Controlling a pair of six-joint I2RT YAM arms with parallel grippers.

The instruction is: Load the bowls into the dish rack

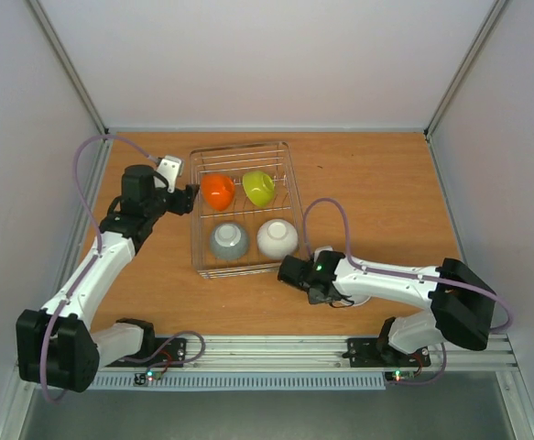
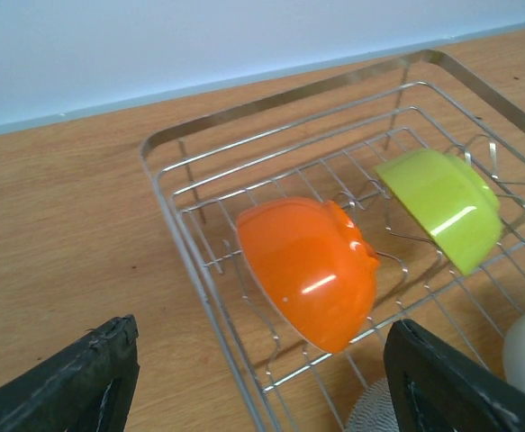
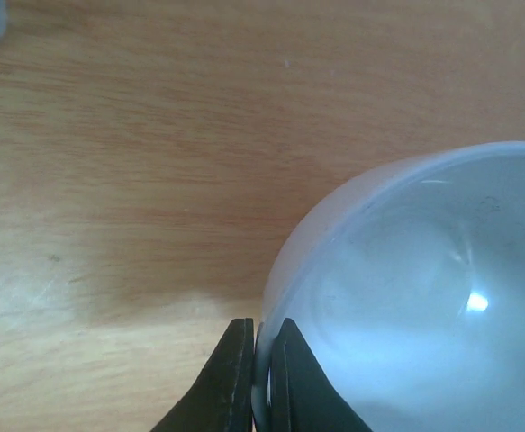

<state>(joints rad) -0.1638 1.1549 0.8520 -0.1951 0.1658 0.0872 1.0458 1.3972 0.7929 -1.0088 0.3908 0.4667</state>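
The dish rack (image 1: 196, 220) is a silver wire basket in the middle of the table. It holds an orange bowl (image 1: 217, 191), a lime green bowl (image 1: 258, 187), a grey bowl (image 1: 229, 240) and a white bowl (image 1: 277, 237). My left gripper (image 1: 189, 197) hovers open at the rack's left side. Its view shows the orange bowl (image 2: 309, 270) and the lime bowl (image 2: 442, 205) tilted on the rack's wires (image 2: 271, 99). Another white bowl (image 3: 424, 297) stands on the table near the rack's front right corner, mostly hidden under my right arm (image 1: 358, 300). My right gripper (image 3: 261, 360) is shut on its rim.
White walls enclose the wooden table (image 1: 376, 183) on three sides. A metal rail (image 1: 267, 348) with both arm bases runs along the near edge. Bare wood lies to the right of the rack and behind it.
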